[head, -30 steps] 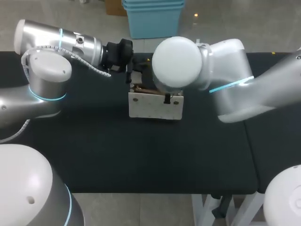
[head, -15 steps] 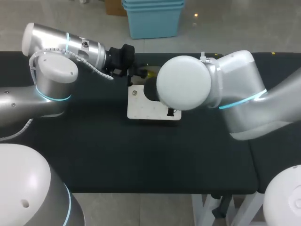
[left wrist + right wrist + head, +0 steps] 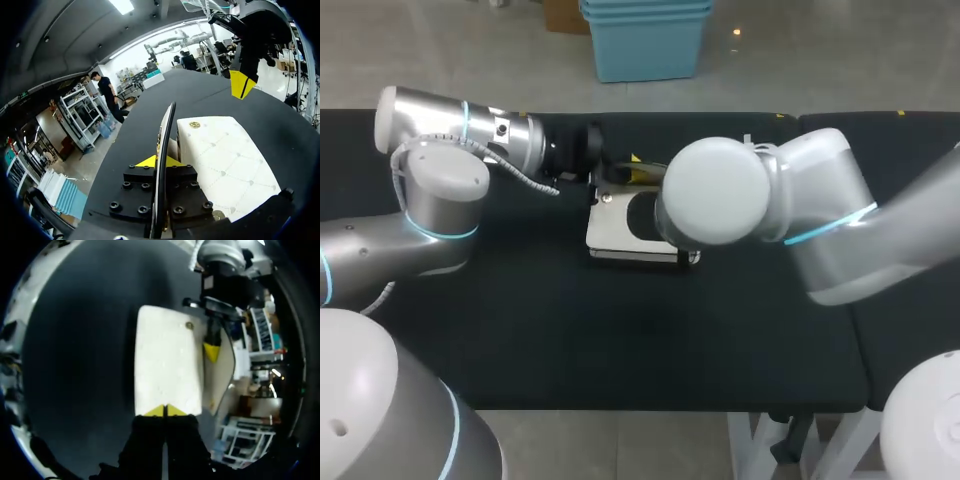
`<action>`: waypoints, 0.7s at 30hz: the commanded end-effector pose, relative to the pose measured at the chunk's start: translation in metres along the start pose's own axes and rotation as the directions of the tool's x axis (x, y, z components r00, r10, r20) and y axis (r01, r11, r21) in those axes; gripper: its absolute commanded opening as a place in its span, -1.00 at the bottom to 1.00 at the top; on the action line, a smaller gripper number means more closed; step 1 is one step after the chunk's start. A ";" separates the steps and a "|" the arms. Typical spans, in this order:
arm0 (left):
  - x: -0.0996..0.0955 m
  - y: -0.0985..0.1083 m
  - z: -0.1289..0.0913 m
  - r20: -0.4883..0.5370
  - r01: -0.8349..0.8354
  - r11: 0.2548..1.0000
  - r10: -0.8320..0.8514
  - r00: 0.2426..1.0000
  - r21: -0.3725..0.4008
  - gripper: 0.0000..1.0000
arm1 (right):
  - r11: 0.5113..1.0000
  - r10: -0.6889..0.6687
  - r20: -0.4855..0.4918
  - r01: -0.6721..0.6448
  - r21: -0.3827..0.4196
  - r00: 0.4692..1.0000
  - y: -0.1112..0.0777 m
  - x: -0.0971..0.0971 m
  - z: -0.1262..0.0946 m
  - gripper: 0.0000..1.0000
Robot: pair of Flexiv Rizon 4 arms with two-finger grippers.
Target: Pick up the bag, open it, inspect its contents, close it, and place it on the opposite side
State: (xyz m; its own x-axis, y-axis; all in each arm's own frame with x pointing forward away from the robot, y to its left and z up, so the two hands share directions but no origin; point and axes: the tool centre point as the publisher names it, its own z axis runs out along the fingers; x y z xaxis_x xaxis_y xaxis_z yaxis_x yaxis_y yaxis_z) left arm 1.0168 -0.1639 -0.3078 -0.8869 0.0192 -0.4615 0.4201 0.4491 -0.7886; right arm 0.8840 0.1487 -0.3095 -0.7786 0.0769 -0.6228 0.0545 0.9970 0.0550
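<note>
Now the bag [image 3: 620, 228] lies flat, no longer upright, its flap open; left tool [image 3: 160, 161] at its 11 o'clock grips the flap [image 3: 169, 125], right tool [image 3: 165, 410] pinched narrow.

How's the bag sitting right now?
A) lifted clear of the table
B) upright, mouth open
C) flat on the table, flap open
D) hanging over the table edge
C: the white bag lies flat on the table, its wide face up with the gold stud showing and its flap held open.
</note>
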 end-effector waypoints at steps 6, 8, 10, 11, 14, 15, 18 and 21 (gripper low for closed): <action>0.003 0.011 0.004 0.029 0.011 1.000 -0.011 1.000 0.008 -1.00 | 0.999 0.014 -0.011 -0.014 0.032 1.000 0.011 0.016 0.025 -1.00; 0.003 0.012 0.004 0.027 0.013 1.000 -0.014 1.000 0.007 -1.00 | 0.999 0.036 0.007 -0.036 0.032 0.999 0.009 0.020 0.029 -1.00; 0.003 0.012 0.003 0.023 0.016 1.000 -0.017 1.000 0.006 -1.00 | 0.997 0.073 0.023 -0.074 0.036 0.997 0.004 0.019 0.032 -1.00; 0.002 0.013 0.003 0.016 0.025 1.000 -0.025 1.000 0.006 -1.00 | 0.995 0.085 0.032 -0.086 0.041 0.996 -0.001 0.014 0.031 -1.00; 0.000 0.013 0.002 -0.008 0.050 0.999 -0.051 0.999 -0.011 -1.00 | 0.995 0.085 0.032 -0.086 0.041 0.996 -0.001 0.014 0.031 -1.00; -0.001 0.012 0.002 -0.022 0.068 0.997 -0.069 0.997 -0.022 -1.00 | 0.995 0.085 0.032 -0.086 0.041 0.996 -0.001 0.014 0.031 -1.00; -0.001 0.012 0.002 -0.022 0.068 0.997 -0.069 0.997 -0.022 -1.00 | 0.995 0.085 0.032 -0.086 0.041 0.996 -0.001 0.014 0.031 -1.00; -0.001 0.012 0.002 -0.022 0.068 0.997 -0.069 0.997 -0.022 -1.00 | 0.995 0.085 0.032 -0.086 0.041 0.996 -0.001 0.014 0.031 -1.00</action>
State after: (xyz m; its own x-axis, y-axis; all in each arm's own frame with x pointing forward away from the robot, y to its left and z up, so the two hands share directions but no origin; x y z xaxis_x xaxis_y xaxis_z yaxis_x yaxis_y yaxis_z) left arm 1.0200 -0.1606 -0.3174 -0.9167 0.0035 -0.3995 0.3534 0.4735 -0.8068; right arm 0.8926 0.1493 -0.3413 -0.7541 0.1601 -0.6369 0.1470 0.9864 0.0738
